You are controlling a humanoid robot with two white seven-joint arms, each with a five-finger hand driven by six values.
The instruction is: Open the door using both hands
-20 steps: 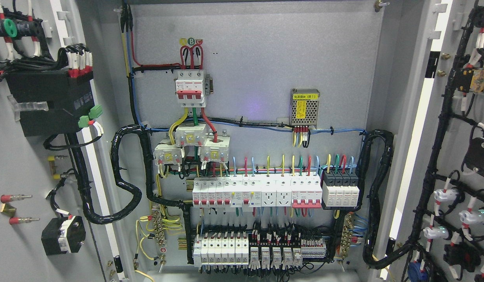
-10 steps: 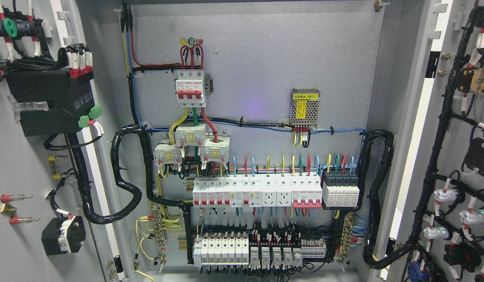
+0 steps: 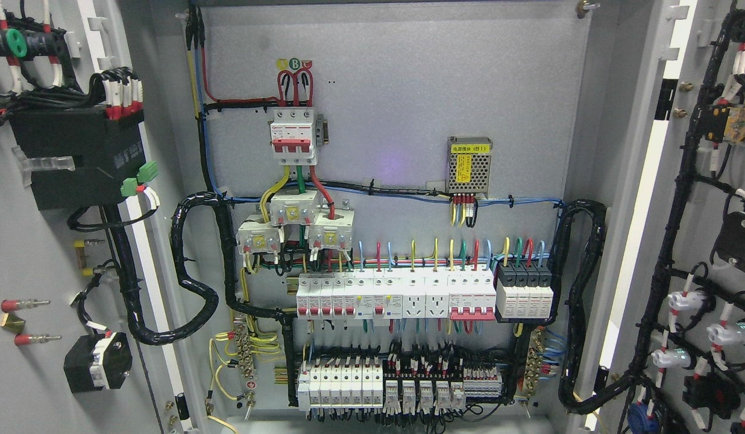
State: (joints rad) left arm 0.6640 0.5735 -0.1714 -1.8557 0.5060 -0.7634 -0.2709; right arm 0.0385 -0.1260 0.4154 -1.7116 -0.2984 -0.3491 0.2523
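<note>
A grey electrical cabinet stands with both doors swung wide open. The left door (image 3: 35, 253) shows its inner face at the picture's left, with a black box and wiring on it. The right door (image 3: 704, 199) shows its inner face at the right, with black cable looms and lamp backs. Between them the back panel (image 3: 408, 90) is in full view. Neither of my hands nor either arm is in view.
On the back panel sit a red-and-white main breaker (image 3: 293, 134), a small meshed power supply (image 3: 469, 166), rows of white breakers (image 3: 396, 295) and terminal blocks (image 3: 402, 386). Thick black cable bundles (image 3: 194, 283) loop at both sides.
</note>
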